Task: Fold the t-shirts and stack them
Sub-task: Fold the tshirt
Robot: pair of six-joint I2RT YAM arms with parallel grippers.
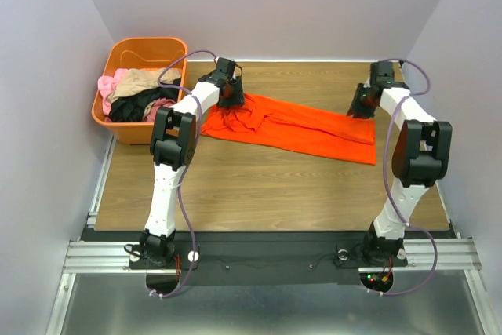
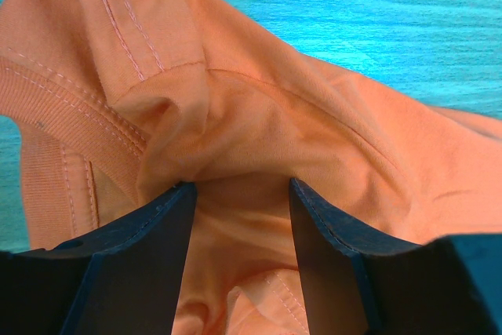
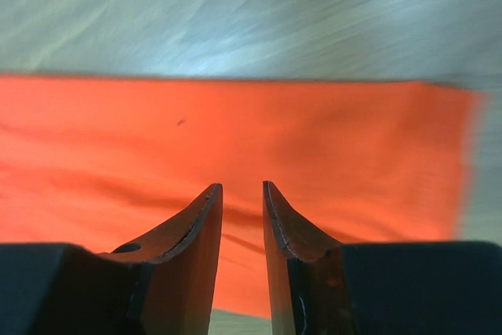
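Observation:
The orange-red t-shirt (image 1: pixel 306 132) lies stretched in a long band across the far middle of the wooden table (image 1: pixel 259 194), bunched at its left end. My left gripper (image 1: pixel 230 93) is at that bunched end. In the left wrist view my left gripper (image 2: pixel 241 186) is open, its jaws wide apart, with rumpled cloth and collar seams of the shirt (image 2: pixel 314 115) between and under them. My right gripper (image 1: pixel 362 104) is over the shirt's right end. In the right wrist view my right gripper (image 3: pixel 242 186) has its jaws a narrow gap apart just above the flat cloth (image 3: pixel 314 131), with nothing between them.
A rigid orange tub (image 1: pixel 149 41) stands at the far left corner, holding pink (image 1: pixel 106 84), tan (image 1: pixel 137 81) and black (image 1: pixel 137 107) garments. Grey walls close in the table at the back and both sides. Bare wood lies between the shirt and the arm bases.

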